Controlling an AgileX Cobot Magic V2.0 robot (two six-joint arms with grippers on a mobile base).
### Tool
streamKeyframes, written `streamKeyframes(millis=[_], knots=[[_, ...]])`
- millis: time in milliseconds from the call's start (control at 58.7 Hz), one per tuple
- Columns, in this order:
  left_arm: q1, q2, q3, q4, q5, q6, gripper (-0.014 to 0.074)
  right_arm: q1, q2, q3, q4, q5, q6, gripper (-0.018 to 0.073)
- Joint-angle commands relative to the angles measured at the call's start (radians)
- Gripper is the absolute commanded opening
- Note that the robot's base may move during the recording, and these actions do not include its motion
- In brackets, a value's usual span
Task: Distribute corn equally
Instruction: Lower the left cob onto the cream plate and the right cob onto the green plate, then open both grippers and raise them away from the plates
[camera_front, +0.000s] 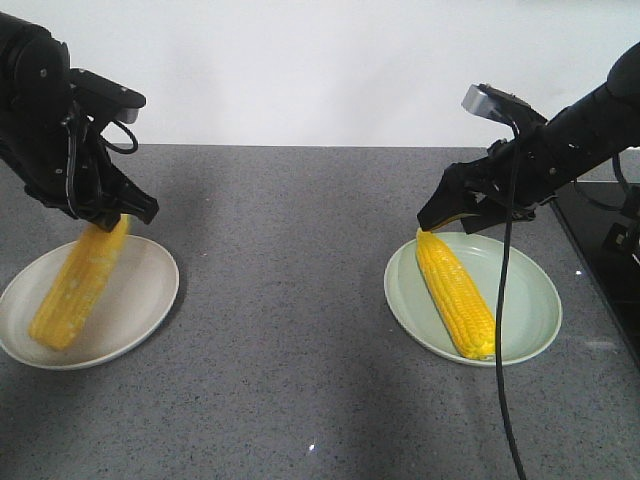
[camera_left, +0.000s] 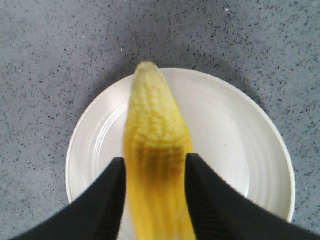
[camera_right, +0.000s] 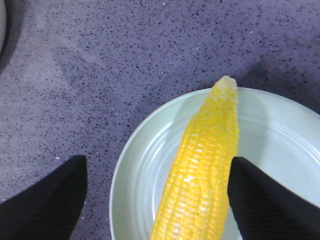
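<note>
left plate (camera_front: 140, 300): one corn (camera_front: 75, 290) | right plate (camera_front: 530, 300): other corn (camera_front: 458, 290)

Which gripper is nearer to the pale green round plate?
The right gripper. It hangs open at the far rim of the pale green round plate, over the yellow corn cob. The left gripper is across the table, shut on another cob over the white plate.
</note>
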Motion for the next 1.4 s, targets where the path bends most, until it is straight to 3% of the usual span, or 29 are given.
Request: streamKeyframes(millis=[0,119,307,443,630,733,903,1039,1210,1312,1380], knots=[[0.001,-0.045,-0.030,0.007,-0.006,-0.012,0.0411,-0.006,-0.057,-0.026,0.070,0.036,0.001,0.0560],[0.001,-0.045,-0.030,0.008,0.014,-0.012,0.0454,-0.006,-0.057,-0.026,0.091,0.036,0.001,0.0560],[0.001,-0.048,-0.030,0.001,0.017,-0.022,0.0440,-0.006,-0.076,-0.026,0.171,0.039,-0.028,0.0531],[0.001,-0.081,-0.030,-0.044,-0.026,-0.033,0.0390,-0.006,-0.125,-0.026,0.263,0.027,-0.084,0.0367],[0.001,-0.190,-0.030,-0.139,-0.156,-0.030,0.0246,-0.006,-0.254,-0.026,0.326,-0.011,-0.225,-0.0016],[0.001,-0.268,-0.030,-0.204,-0.226,-0.012,0.0138,-0.006,-0.341,-0.026,0.342,-0.011,-0.271,-0.0007],[0.001,-0.415,-0.014,-0.372,-0.288,0.106,-0.0010,-0.005,-0.500,0.016,0.343,-0.076,-0.342,-0.0005],[0.001,-0.553,0.116,-0.529,-0.402,0.221,-0.0008,-0.005,-0.672,0.186,0.356,-0.185,-0.418,-0.0005],[0.001,-0.801,0.492,-0.755,-0.608,0.438,-0.0008,-0.005,-0.937,0.554,0.362,-0.337,-0.525,-0.0005],[0.001,-0.936,0.741,-0.891,-0.743,0.614,-0.0008,-0.005,-1.112,0.816,0.370,-0.482,-0.576,-0.0005],[0.001,-1.018,0.909,-0.985,-0.832,0.688,-0.0006,-0.005,-1.212,0.960,0.372,-0.574,-0.607,-0.0005]])
